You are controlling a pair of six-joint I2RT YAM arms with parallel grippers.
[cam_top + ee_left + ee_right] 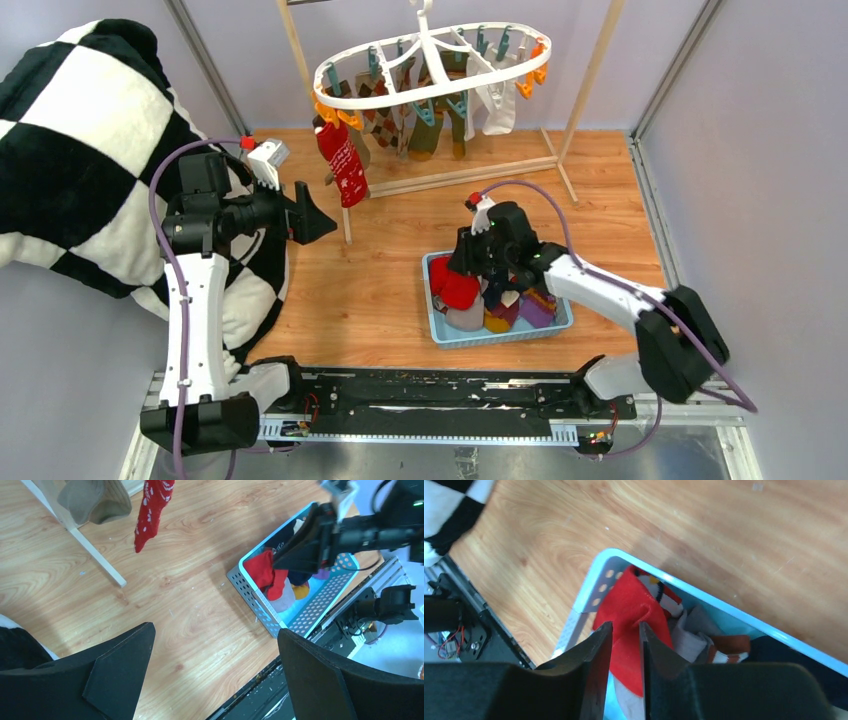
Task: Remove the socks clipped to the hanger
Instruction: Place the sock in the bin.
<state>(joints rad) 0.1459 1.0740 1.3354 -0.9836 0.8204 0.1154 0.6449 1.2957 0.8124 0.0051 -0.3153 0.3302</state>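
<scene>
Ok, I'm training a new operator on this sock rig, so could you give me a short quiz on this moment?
1. True or false: the left gripper holds a sock.
2. The right gripper hangs over: A the blue basket; B the wooden rack; C the checked blanket.
3. What colour is the sock clipped at the left end of the hanger in the top view?
Key: 1 false, its fingers stand wide apart and empty; 2 A; 3 red with white marks.
</scene>
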